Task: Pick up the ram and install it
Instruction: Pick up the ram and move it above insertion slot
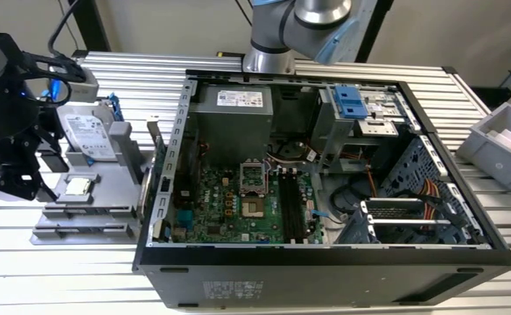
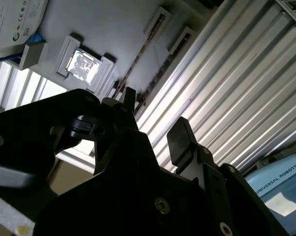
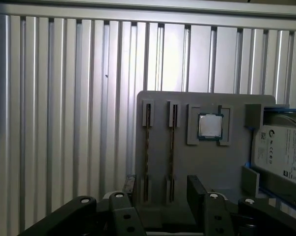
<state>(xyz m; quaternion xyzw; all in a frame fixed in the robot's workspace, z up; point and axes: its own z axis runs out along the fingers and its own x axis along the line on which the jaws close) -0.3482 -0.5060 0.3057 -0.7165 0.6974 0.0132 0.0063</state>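
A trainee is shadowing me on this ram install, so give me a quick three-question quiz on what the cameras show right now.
1. True or false: the gripper is shut on the ram.
2. On the tray, what sits between the ram and the hard drive? A) processor B) fan C) screwdriver
3. Fill in: the gripper hovers over the ____, beside the case.

Key: 1 false, it is open and empty. 2 A. 3 tray.
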